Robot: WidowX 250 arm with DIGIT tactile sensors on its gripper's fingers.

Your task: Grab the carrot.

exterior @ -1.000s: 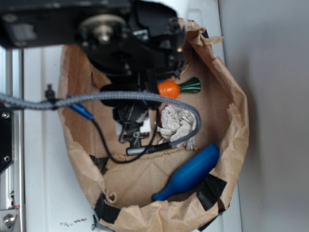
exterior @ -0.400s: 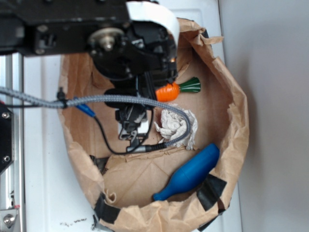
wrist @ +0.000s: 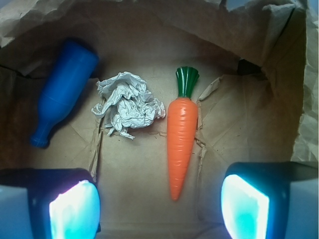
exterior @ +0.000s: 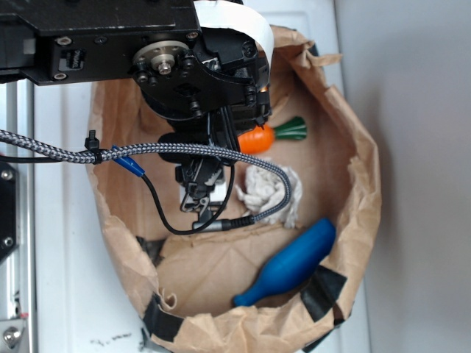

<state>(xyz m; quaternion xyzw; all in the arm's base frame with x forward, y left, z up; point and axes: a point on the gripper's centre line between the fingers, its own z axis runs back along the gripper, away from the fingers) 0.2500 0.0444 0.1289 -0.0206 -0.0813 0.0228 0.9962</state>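
The carrot (wrist: 182, 137) is glossy orange with a dark green top. It lies on the brown paper bag floor, pointed tip toward me, green top away. In the exterior view the carrot (exterior: 259, 138) is partly hidden under the arm. My gripper (wrist: 158, 209) is open and empty, above the bag floor. Its two fingertips (wrist: 75, 209) glow cyan at the bottom corners of the wrist view. The carrot's tip lies between them, a little right of centre and just ahead. In the exterior view the gripper itself is partly hidden by the arm.
A crumpled white paper ball (wrist: 127, 104) lies just left of the carrot. A blue bottle-shaped toy (wrist: 62, 89) lies further left by the bag wall (exterior: 360, 191). The bag's walls rise all round. A braided cable (exterior: 147, 151) crosses over the bag.
The arm has shifted slightly away from the bag's right side and still covers part of the carrot's orange body. The carrot, paper ball and blue toy have not moved.
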